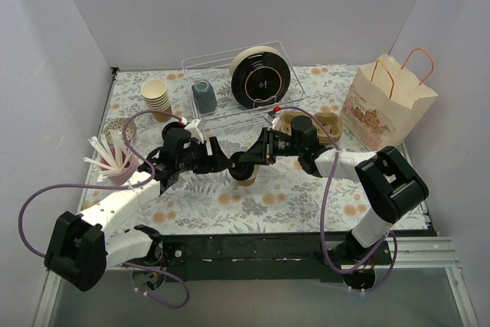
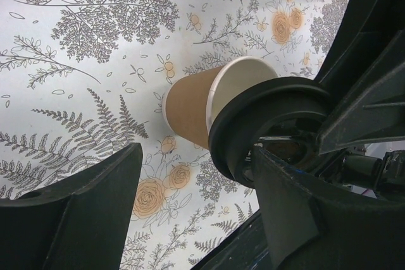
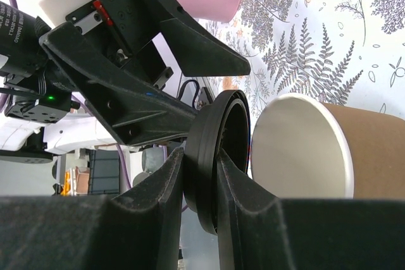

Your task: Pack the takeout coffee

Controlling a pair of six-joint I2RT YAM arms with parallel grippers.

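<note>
A tan kraft paper cup (image 1: 246, 179) (image 2: 190, 109) (image 3: 373, 153) stands lidless on the floral cloth in the middle of the table. Its white inside shows. My right gripper (image 1: 256, 157) (image 3: 201, 175) is shut on the rim of the round black lid (image 1: 243, 165) (image 2: 266, 124) (image 3: 212, 156). It holds the lid tilted right at the cup's mouth, not seated on it. My left gripper (image 1: 223, 163) (image 2: 196, 200) comes in from the left and stands open. Nothing is between its fingers, and one finger (image 2: 304, 213) lies close beside the lid.
At the back a clear bin (image 1: 230, 63) holds a black plate (image 1: 260, 76) and a grey-blue mug (image 1: 204, 96). Beside it is a stack of cream cups (image 1: 157, 97). A paper bag (image 1: 390, 101) and a cup carrier (image 1: 314, 124) are at the right. A pink cup (image 1: 122, 166) of white sticks is at the left.
</note>
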